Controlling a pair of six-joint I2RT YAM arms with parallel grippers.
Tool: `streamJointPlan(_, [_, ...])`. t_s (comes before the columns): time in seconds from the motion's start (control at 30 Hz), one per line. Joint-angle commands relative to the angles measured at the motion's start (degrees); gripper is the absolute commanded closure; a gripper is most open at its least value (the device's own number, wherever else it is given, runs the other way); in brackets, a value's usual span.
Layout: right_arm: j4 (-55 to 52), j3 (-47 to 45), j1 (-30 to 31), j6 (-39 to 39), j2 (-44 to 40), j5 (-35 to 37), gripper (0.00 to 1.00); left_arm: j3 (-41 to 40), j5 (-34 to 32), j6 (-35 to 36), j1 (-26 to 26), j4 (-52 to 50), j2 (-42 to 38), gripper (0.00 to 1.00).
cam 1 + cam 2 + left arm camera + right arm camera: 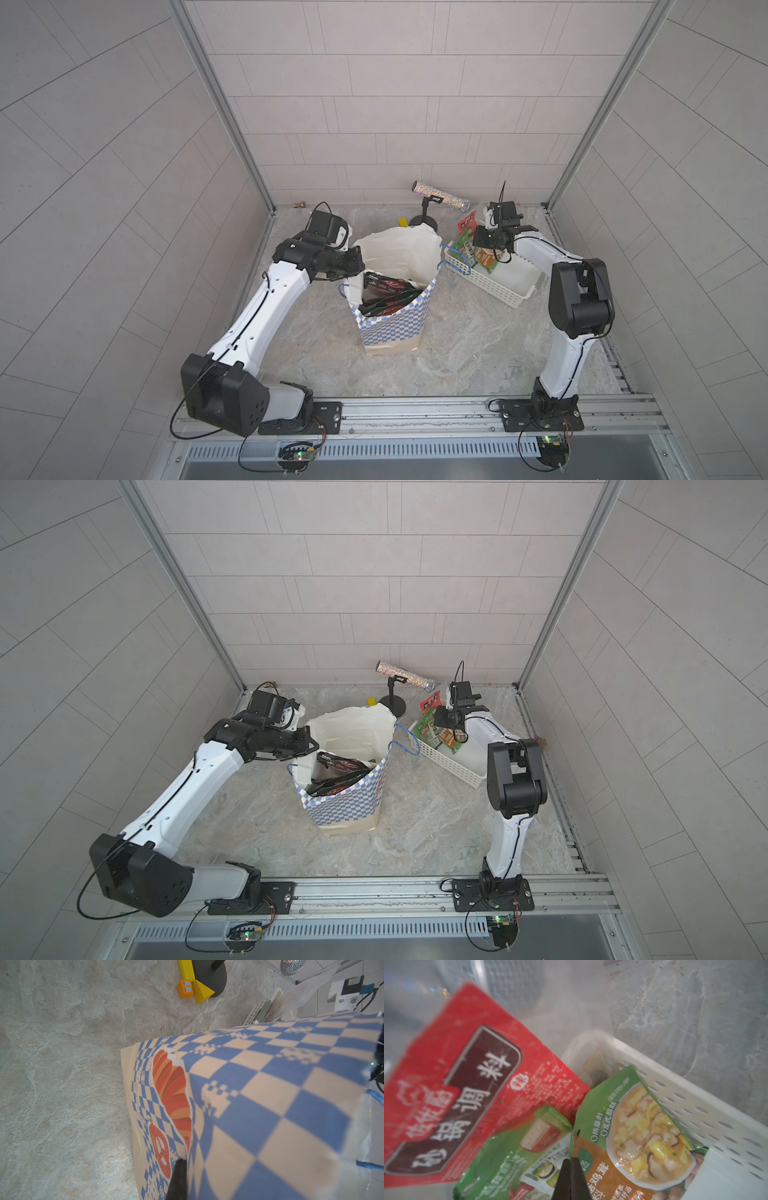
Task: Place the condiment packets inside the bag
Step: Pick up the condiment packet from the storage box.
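The checkered bag (395, 328) (345, 808) stands upright and open at mid-table, with dark condiment packets (386, 291) inside it. My left gripper (358, 261) (186, 1164) is shut on the bag's left wall (270, 1095). One black finger (178, 1180) shows outside the wall; the other is hidden behind the paper. More condiment packets lie in the white basket (494, 286): a red one (467, 1084) and green ones. My right gripper (572, 1160) reaches down into the basket (695, 1109) and is shut on the folded edge of a green packet (623, 1122).
A glitter tube on a black stand (440, 195) and a yellow block (199, 987) with a small orange block (185, 989) sit behind the bag. The bag's blue cord handle (457, 259) hangs toward the basket. Walls close in the table on three sides.
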Motion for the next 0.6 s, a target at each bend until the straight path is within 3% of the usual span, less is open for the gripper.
streamJointPlan(0.0, [-0.9, -1.1, -0.1, -2.3, -7.7, 4.1, 1.00, 0.4, 0.8, 0.7, -0.5, -0.4, 0.3, 1.00])
streamJointPlan(0.37, [-10.7, 0.7, 4.7, -14.5, -25.7, 12.0, 1.00, 0.5, 1.1, 0.7, -0.5, -0.5, 0.7, 1.00])
streamJointPlan(0.57, [-9.1, 5.0, 13.3, -23.1, -35.4, 6.5, 1.00, 0.5, 1.4, 0.6, -0.4, -0.4, 0.8, 1.00])
